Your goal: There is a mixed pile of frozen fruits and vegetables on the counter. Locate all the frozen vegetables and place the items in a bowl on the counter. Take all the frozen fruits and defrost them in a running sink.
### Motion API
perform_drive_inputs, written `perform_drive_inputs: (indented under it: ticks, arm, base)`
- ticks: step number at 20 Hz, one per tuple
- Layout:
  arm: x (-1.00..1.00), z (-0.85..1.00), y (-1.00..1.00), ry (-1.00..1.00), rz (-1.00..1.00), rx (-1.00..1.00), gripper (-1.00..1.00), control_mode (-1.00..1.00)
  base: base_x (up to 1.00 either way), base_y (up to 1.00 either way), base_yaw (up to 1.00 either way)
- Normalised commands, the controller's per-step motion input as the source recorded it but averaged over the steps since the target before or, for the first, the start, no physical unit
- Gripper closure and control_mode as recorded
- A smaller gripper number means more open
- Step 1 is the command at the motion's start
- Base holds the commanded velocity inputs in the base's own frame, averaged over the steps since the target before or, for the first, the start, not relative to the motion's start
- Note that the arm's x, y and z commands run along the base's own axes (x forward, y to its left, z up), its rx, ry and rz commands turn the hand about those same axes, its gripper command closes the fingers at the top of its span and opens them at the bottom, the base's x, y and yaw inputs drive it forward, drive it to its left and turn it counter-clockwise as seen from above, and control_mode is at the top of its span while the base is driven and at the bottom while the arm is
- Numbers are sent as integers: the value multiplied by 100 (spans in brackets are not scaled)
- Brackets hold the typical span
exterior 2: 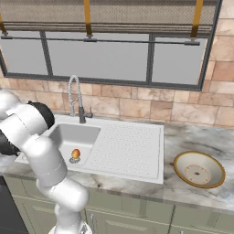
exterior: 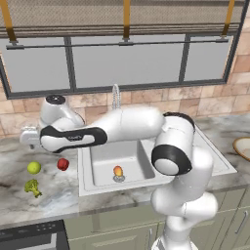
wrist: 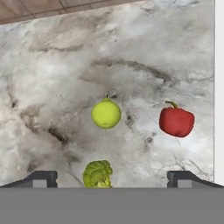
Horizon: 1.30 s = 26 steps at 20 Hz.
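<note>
The desk [wrist: 52, 78] is grey-and-white veined marble over pale green-grey cabinets, backed by a tan tile wall and a wide window. In the hand view the tool [wrist: 111, 177] hangs above that marble with its two dark tips spread as wide as they go and nothing between them. Nearest, right between the tips, lies one green broccoli floret [wrist: 97, 174]. Just beyond it, a little toward the left tip's side of centre, sits one yellow-green fruit [wrist: 106, 113], and off toward the right tip, apart from both, one glossy red piece [wrist: 176, 121] with a small green stem. The left base view places the tool [exterior: 28, 137] at the end of the arm stretched out over these three, all resting on the desk beside the sink [exterior: 97, 185]. That view and the right base view add what the hand camera misses: one orange-red fruit [exterior: 117, 171] lying in the basin by the drain, the tall chrome coil faucet [exterior 2: 77, 98] behind it, the ribbed drainboard, and farthest from the tool, one tan bowl [exterior 2: 199, 169] on the desk past the sink.
</note>
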Motion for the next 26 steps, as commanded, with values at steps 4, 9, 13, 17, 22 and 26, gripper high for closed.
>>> perform_drive_inputs:
  ticks: [4,9,13,17,22,26]
  arm:
    - [15,-9,17,0,0,-3,-100,-100]
    - [6,-1,2,0,0,-2,-100,-100]
    - [0,0,0,0,0,0,-100,-100]
    - [0,0,0,0,0,0,-100,-100]
    - [0,0,0,0,0,0,-100,-100]
    - [17,-17,0,0,0,0,-100,-100]
  base:
    - [0,0,0]
    - [0,0,0]
    - [0,0,0]
    - [0,0,0]
    - [0,0,0]
    - [0,0,0]
